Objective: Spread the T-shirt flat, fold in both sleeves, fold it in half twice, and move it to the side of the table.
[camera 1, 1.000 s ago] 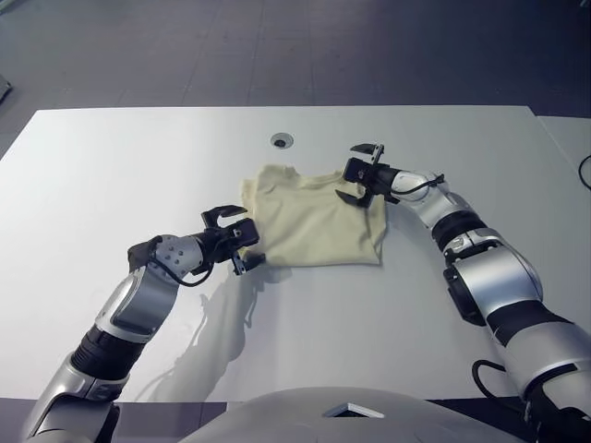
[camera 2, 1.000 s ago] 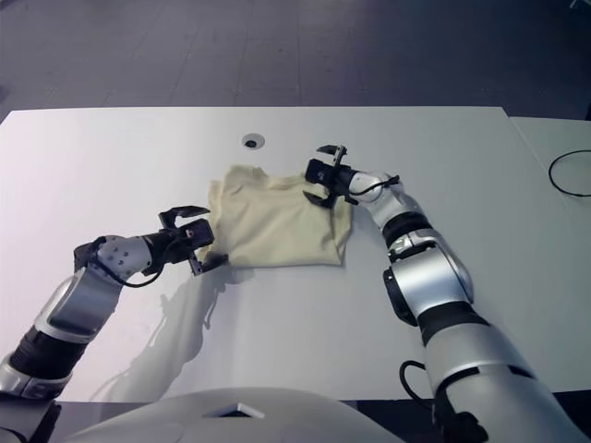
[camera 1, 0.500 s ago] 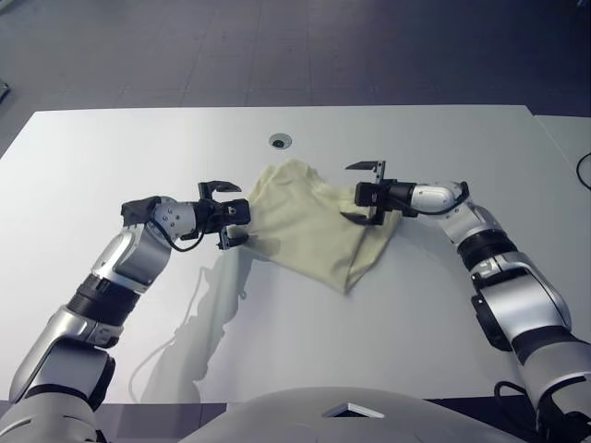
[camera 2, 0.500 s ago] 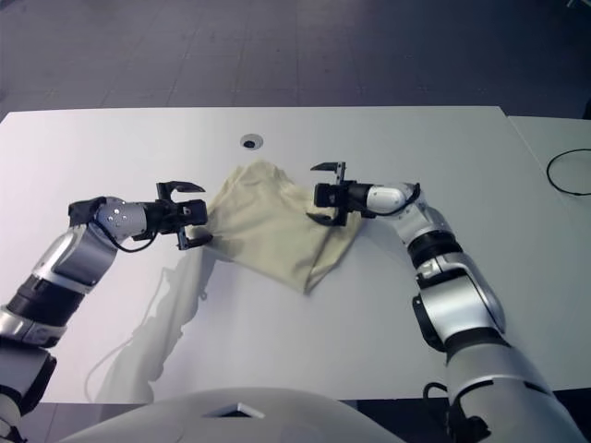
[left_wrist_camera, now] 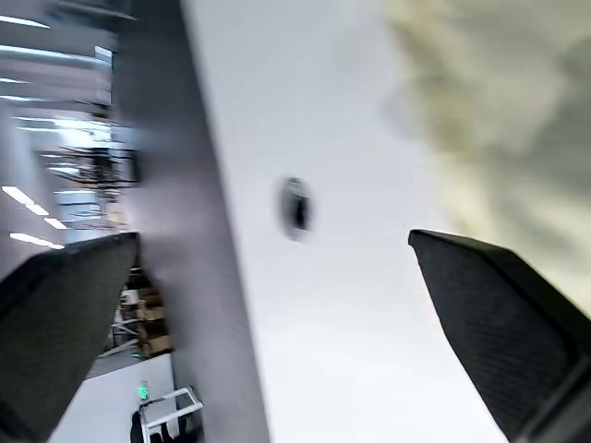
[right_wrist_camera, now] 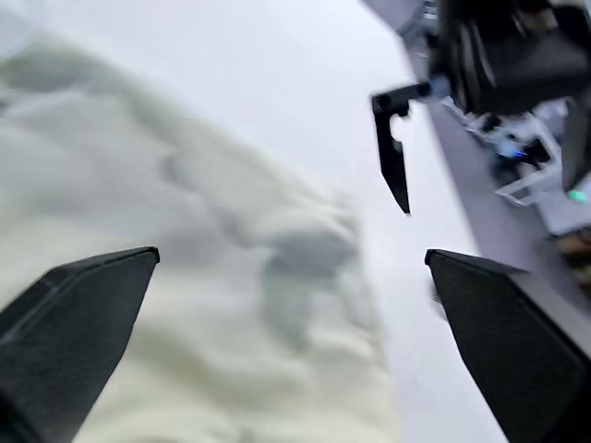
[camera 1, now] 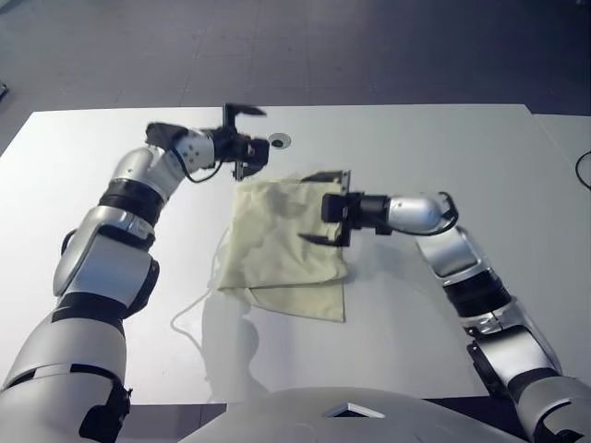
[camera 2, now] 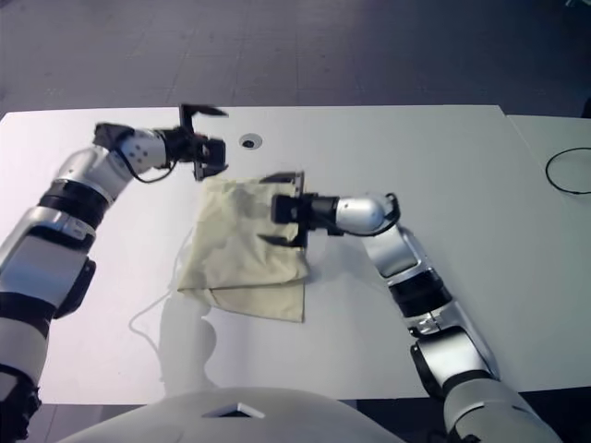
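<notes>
The cream T-shirt (camera 1: 282, 245) lies folded on the white table (camera 1: 462, 148), its long side running toward the near edge, with a lower layer sticking out at the near end. My left gripper (camera 1: 242, 140) hovers open at the shirt's far left corner, beside the table hole; nothing sits between its fingers (left_wrist_camera: 499, 314). My right gripper (camera 1: 320, 208) stands open over the shirt's right edge, and cloth (right_wrist_camera: 212, 277) lies beneath its spread fingertips.
A small round hole (camera 1: 280, 141) sits in the table just beyond the shirt. A black cable loop (camera 2: 568, 171) lies on the neighbouring surface at far right. Bare tabletop stretches to both sides of the shirt and toward the near edge.
The shirt was turned round on the table and shifted further left, now lying lengthwise. My left gripper travelled to the far side by the hole; my right gripper moved left over the shirt.
</notes>
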You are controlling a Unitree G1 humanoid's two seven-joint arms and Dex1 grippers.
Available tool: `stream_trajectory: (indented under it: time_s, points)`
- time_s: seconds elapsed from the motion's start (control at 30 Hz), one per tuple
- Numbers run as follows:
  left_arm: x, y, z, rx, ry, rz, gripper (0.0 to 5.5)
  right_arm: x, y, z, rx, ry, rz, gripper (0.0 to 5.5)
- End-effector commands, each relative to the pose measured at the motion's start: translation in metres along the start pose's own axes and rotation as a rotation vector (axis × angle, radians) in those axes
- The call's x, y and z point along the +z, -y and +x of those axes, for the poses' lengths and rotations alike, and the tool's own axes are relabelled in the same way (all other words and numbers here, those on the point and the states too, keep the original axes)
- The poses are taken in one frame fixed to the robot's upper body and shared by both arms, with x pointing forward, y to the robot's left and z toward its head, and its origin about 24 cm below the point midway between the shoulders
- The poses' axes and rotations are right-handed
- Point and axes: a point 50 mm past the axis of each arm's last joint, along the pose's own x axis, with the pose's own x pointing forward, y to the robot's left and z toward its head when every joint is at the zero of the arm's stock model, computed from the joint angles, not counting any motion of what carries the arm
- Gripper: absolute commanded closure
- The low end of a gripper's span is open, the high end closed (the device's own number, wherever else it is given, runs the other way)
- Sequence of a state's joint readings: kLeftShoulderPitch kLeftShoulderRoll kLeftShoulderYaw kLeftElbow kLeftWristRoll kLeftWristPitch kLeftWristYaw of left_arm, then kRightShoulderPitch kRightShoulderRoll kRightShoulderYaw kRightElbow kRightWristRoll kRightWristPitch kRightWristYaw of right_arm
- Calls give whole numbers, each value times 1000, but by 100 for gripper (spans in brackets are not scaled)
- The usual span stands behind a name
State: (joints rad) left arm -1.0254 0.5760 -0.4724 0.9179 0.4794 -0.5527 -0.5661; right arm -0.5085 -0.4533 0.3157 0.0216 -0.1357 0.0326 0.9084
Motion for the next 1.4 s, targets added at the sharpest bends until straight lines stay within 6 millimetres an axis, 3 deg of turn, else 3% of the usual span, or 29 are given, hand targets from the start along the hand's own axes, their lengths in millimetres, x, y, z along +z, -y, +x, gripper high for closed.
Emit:
stream_trajectory:
  time_s: [0.03, 0.13, 0.27, 0.43, 0.63, 0.93, 1.37, 1.4]
  points:
    - [-7, 8, -42, 50, 58, -83, 10, 2, 18, -32, -140, -23, 26, 14]
    - [-4, 40, -87, 30, 105, -200, 10, 0, 6, -69, -178, -60, 41, 14]
    - [-4, 109, -143, -127, 21, -215, 10, -7, -35, -115, -67, -194, 4, 14]
    - [17, 149, -171, -301, 76, -112, 10, -8, -83, -140, 63, -273, 50, 14]
    - [31, 181, -166, -359, 93, -51, 10, -6, -107, -125, 150, -261, -32, 14]
    - [43, 206, -147, -374, 101, -1, 167, -7, -113, -101, 140, -231, -74, 10]
    - [56, 210, -136, -400, 163, -27, 398, -28, -117, -59, 167, -187, -257, 10]
    - [57, 211, -136, -402, 165, -30, 411, -29, -117, -57, 171, -178, -273, 30]
